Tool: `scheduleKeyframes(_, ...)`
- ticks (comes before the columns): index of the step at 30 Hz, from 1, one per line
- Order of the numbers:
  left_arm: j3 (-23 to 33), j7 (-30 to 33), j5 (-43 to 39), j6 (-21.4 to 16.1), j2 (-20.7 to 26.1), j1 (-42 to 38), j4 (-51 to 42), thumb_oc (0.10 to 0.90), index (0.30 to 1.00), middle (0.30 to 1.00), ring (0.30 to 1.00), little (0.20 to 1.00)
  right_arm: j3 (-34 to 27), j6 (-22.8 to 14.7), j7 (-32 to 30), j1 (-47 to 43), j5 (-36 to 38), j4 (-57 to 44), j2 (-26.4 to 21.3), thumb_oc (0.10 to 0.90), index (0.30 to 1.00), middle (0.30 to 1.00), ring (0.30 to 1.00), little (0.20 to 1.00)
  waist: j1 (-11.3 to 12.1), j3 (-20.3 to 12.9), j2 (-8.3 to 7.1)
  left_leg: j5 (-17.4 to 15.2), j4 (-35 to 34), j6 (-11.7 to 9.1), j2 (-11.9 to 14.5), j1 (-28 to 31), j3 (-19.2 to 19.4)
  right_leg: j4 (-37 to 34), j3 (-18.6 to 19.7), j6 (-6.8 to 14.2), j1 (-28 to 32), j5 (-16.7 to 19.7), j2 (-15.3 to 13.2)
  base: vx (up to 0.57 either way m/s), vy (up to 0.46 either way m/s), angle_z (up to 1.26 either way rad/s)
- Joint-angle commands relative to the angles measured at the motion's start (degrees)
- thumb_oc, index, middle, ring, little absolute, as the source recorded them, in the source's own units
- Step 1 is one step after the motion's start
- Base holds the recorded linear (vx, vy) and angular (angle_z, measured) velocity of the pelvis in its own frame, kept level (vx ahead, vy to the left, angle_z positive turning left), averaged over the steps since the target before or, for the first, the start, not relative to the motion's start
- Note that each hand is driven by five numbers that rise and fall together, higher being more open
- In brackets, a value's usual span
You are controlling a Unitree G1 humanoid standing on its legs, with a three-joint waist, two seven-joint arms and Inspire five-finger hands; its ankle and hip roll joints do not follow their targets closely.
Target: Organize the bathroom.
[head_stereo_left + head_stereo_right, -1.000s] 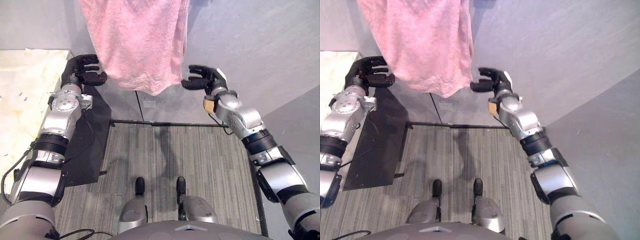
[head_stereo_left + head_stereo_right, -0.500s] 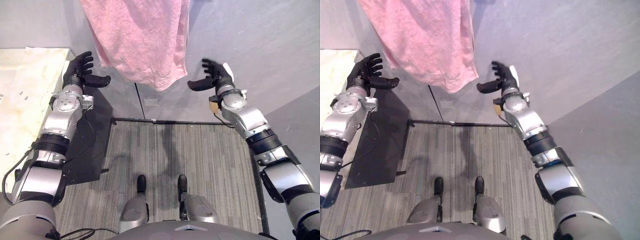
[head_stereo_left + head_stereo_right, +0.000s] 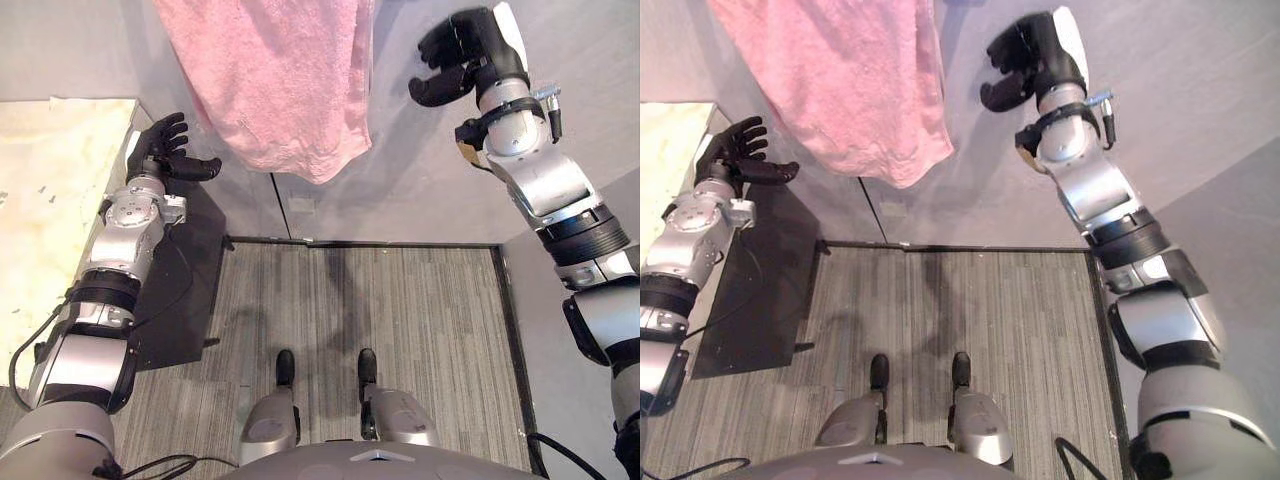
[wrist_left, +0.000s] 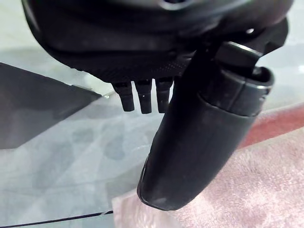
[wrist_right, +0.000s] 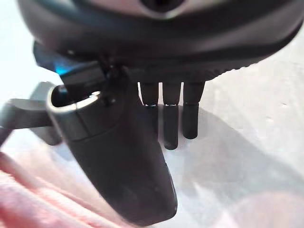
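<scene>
- Left eye view: a pink towel point(image 3: 270, 80) hangs flat against the grey wall point(image 3: 560, 60) in front of me, its ragged lower edge well above the striped floor point(image 3: 400, 330). My left hand point(image 3: 160, 150) sits low, just beside the towel's left edge, fingers loosely spread and holding nothing. My right hand point(image 3: 465, 55) is raised high on the other side, apart from the cloth, fingers bent but empty. I judge that I keep one hand on each side because the towel hangs unevenly and I mean to straighten it.
- Right eye view: the same layout. A pale counter point(image 3: 665, 130) lies at my left, with a dark panel point(image 3: 750, 290) below it, so the left arm works close to that corner.
- Left wrist view: my thumb point(image 4: 199, 137) juts out over the pink cloth without touching it; the fingertips point(image 4: 142, 97) point at the bare wall, relaxed.
- Right wrist view: thumb and fingers hang free before the wall, gripping nothing, with a strip of towel at the edge.
</scene>
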Motion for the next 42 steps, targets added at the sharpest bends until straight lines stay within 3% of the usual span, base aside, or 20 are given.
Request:
scheduleKeyframes(1,1.87,-0.32,2.46,-5.43,1.42,-1.2,-2.65,0.8,0.9,0.9,0.9,0.9,1.71,-7.54,-2.81,-11.96,-3.28,-0.1,-0.97,0.8,0.9,0.9,0.9,0.9,2.07,-7.7,-0.65,-1.73,3.38,-0.19,4.57,0.62,6.84,5.43,3.14,1.15,-2.52,-7.44,-1.38,0.0,0.0,0.0)
scheduleKeyframes(16,-0.92,-0.55,1.32,-3.73,1.62,-4.8,-1.9,0.8,0.9,0.9,0.9,0.9,1.69,-4.59,-2.82,-9.58,10.24,7.83,5.98,0.8,0.9,0.9,0.9,0.9,3.09,-7.05,-0.44,-2.33,4.82,-0.31,4.46,0.29,5.68,5.88,2.64,0.83,-2.12,-7.65,-1.62,0.01,-0.003,0.01)
scheduleKeyframes(28,-1.96,0.06,0.85,-3.11,1.55,-6.6,-1.35,0.8,0.9,0.9,0.9,0.9,1.35,-6.6,-3.15,-10.64,11.34,13.92,8.51,0.8,0.9,0.9,0.9,0.9,3.77,-6.24,0.1,-2.54,5.29,-0.28,4.06,-0.29,4.98,6.17,2.15,0.88,-2.42,-7.51,-1.92,0.0,0.003,0.02)
scheduleKeyframes(29,-1.96,0.01,0.87,-3.08,1.56,-6.68,-1.32,0.8,0.9,0.9,0.9,0.9,1.36,-6.65,-3.07,-10.71,11.4,14.0,8.54,0.761,0.841,0.841,0.841,0.841,3.78,-6.21,0.11,-2.54,5.29,-0.27,4.04,-0.32,4.96,6.16,2.16,0.88,-2.43,-7.51,-1.93,0.0,0.0,0.0)
scheduleKeyframes(30,-2.07,0.1,0.83,-3.07,1.51,-6.73,-1.38,0.8,0.9,0.9,0.9,0.9,1.45,-6.88,-3.25,-10.8,11.58,14.0,8.61,0.566,0.549,0.549,0.549,0.549,3.8,-6.13,0.13,-2.53,5.32,-0.23,3.96,-0.4,4.92,6.19,2.15,0.89,-2.5,-7.46,-1.94,0.0,0.0,0.0)
scheduleKeyframes(31,-2.11,0.12,0.7,-3.32,1.51,-6.61,-1.4,0.8,0.9,0.9,0.9,0.9,1.33,-7.08,-3.35,-10.86,11.68,13.86,8.65,0.4,0.3,0.3,0.3,0.3,3.84,-6.03,0.16,-2.52,5.33,-0.2,3.88,-0.52,4.83,6.22,2.11,0.91,-2.58,-7.43,-1.99,0.0,0.0,0.0)
scheduleKeyframes(42,-1.98,0.05,0.02,-3.12,1.33,-6.46,-2.13,0.8,0.9,0.9,0.9,0.9,1.26,-7.37,-3.4,-10.88,12.23,13.41,8.75,0.4,0.3,0.3,0.3,0.3,3.72,-5.94,0.1,-2.52,5.35,-0.09,3.79,-0.59,4.87,6.25,2.26,0.92,-2.75,-7.36,-1.99,0.0,0.0,0.0)
